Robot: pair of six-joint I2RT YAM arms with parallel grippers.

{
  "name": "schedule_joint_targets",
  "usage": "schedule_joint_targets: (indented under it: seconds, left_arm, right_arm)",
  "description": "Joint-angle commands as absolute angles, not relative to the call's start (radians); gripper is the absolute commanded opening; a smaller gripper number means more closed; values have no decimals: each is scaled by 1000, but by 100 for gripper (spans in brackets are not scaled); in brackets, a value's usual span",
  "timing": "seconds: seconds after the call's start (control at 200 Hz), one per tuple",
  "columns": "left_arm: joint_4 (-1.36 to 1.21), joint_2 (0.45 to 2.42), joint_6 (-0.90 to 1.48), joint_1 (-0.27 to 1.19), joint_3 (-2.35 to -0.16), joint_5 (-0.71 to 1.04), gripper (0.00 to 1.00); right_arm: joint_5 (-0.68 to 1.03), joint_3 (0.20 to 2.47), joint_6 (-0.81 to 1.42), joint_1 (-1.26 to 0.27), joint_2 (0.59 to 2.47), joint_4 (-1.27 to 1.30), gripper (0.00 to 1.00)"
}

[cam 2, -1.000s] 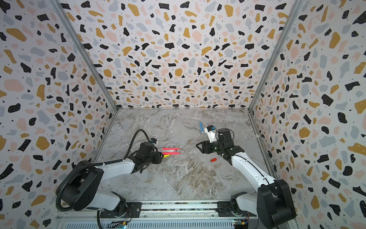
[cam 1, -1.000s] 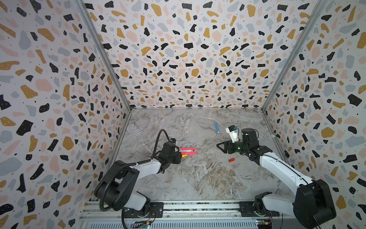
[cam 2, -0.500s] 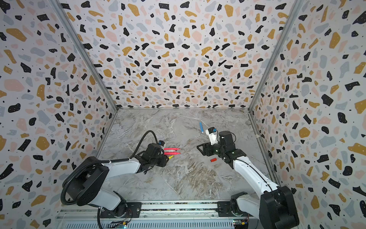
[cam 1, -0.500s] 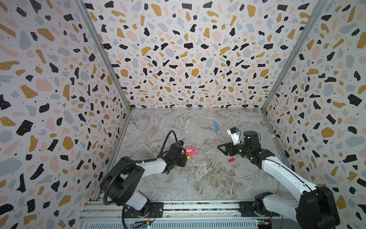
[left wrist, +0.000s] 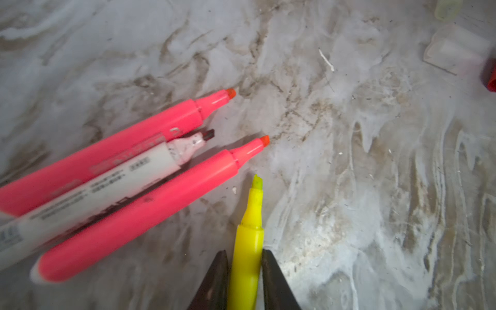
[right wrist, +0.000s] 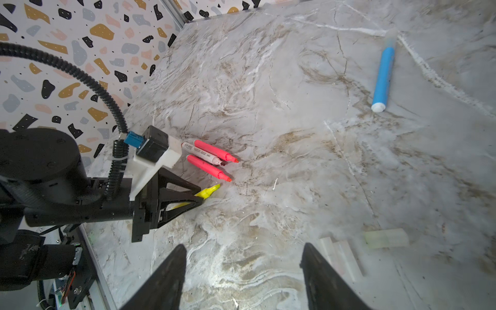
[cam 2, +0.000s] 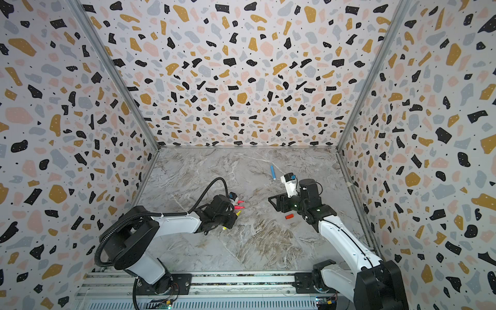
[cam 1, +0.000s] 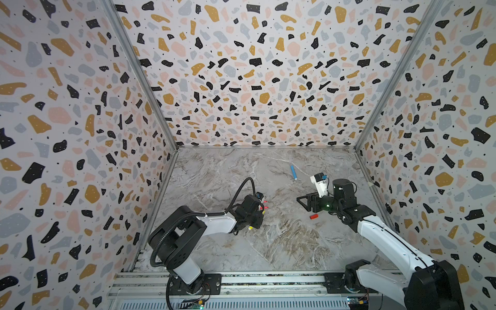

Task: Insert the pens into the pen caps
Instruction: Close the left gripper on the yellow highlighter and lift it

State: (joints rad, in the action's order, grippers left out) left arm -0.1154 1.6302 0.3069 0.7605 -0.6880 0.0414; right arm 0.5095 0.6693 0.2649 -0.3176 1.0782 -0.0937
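My left gripper is shut on the yellow pen, whose tip sticks out past the black fingers. Beside it on the marble lie two neon pink pens with a white pen between them, all uncapped. In both top views the blue pen lies far back and the red pen cap sits just in front of my right gripper. That gripper is open above bare marble, nothing between its fingers.
A pale greenish translucent cap and clear caps lie close to the right gripper's fingers. Terrazzo-patterned walls close in three sides. A metal rail carrying both arm bases runs along the front edge.
My left gripper has moved right along the pens and closed on the yellow pen. The right arm has barely moved and stays open.
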Motion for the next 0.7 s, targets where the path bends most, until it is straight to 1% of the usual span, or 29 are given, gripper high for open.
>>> schedule_joint_targets:
  seconds: [0.0,0.19,0.29,0.33,0.426,0.486,0.696]
  left_arm:
    - [-10,1689,318,818,-680,63,23]
    - [-18,1748,348,924,-753,61,21]
    - [-7,1772,351,951,-786,45,21]
    - [0,1775,352,951,-791,33,24]
    - [24,1755,350,951,-793,0,34]
    - [36,1727,348,952,-790,-8,37]
    - [88,1644,337,951,-759,-42,39]
  right_arm:
    - [506,663,274,-313,1047,-101,68]
    - [505,668,289,-311,1035,-102,68]
    - [502,670,291,-311,1034,-107,68]
    - [499,670,291,-311,1034,-110,68]
    - [493,667,291,-311,1034,-115,68]
    - [488,664,293,-311,1032,-117,68]
    - [486,645,307,-311,1033,-96,68]
